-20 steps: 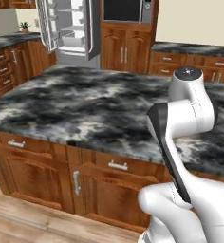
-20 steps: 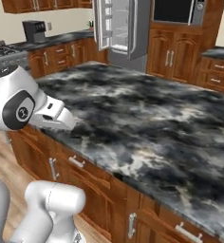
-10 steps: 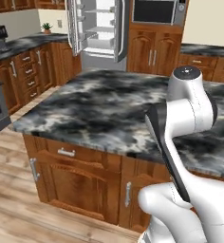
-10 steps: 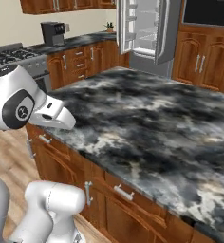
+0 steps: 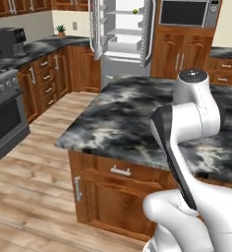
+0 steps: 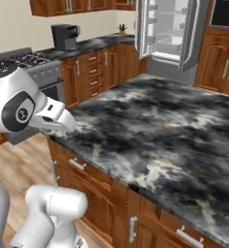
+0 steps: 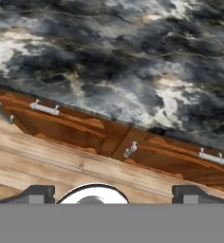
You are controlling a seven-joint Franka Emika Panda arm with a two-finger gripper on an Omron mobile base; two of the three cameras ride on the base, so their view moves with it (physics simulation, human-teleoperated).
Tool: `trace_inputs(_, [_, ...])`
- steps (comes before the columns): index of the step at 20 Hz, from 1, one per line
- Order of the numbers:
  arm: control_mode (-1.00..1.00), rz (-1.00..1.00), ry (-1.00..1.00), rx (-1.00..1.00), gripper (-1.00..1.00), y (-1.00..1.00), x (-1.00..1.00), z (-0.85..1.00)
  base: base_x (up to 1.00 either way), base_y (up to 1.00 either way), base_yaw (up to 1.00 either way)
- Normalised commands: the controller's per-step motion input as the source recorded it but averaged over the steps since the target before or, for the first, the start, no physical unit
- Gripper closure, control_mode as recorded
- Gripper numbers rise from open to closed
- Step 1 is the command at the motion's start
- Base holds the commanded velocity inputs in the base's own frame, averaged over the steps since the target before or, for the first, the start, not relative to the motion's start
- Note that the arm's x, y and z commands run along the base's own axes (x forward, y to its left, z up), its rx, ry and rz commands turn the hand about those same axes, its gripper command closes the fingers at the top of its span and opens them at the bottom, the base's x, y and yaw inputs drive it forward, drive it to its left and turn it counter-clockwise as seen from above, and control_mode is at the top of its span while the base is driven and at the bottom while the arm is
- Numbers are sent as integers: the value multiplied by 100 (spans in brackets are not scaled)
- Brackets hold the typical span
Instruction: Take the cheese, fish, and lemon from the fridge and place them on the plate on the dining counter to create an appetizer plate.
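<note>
The fridge (image 5: pixel 119 34) stands at the far wall with both doors swung open, and its white shelves show (image 6: pixel 166 30). On an upper shelf sits the lemon (image 5: pixel 135 11), a tiny yellow-green ball. The dining counter (image 5: pixel 123 120) of marbled stone lies between me and the fridge, and its top also spreads across the right base view (image 6: pixel 160 126). In the hand view my gripper (image 7: pixel 113 195) is open with nothing between its fingertips (image 7: pixel 35 193). It looks down at the dining counter's edge (image 7: pixel 123 61) and its wood cabinets. The cheese, the fish and the plate are out of view.
A stove (image 5: pixel 2 106) and a coffee machine (image 5: pixel 7 42) line the left wall counter, with drawered cabinets (image 5: pixel 44 81) beside them. A wood-floor aisle (image 5: pixel 44 147) runs between that wall and the island's left corner towards the fridge. My arm (image 5: pixel 187 128) rises at the lower right.
The whole picture has shifted: the base has driven left and forward. The island's left corner, the stove and the floor aisle have come into view. The gripper has stayed open.
</note>
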Motion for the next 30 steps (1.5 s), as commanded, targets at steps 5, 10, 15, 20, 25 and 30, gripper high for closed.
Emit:
trace_inputs(5, [100,0,0,0,-100,0,0,0,45,100,-10])
trace_inputs(10, [100,0,0,0,-100,0,0,0,38,100,-16])
trace_inputs(15, [100,0,0,0,-100,0,0,0,30,100,-25])
trace_inputs(20, [100,0,0,0,-100,0,0,0,34,100,-31])
trace_inputs(25, [100,0,0,0,-100,0,0,0,43,100,-36])
trace_inputs(30, [100,0,0,0,-100,0,0,0,86,97,-39])
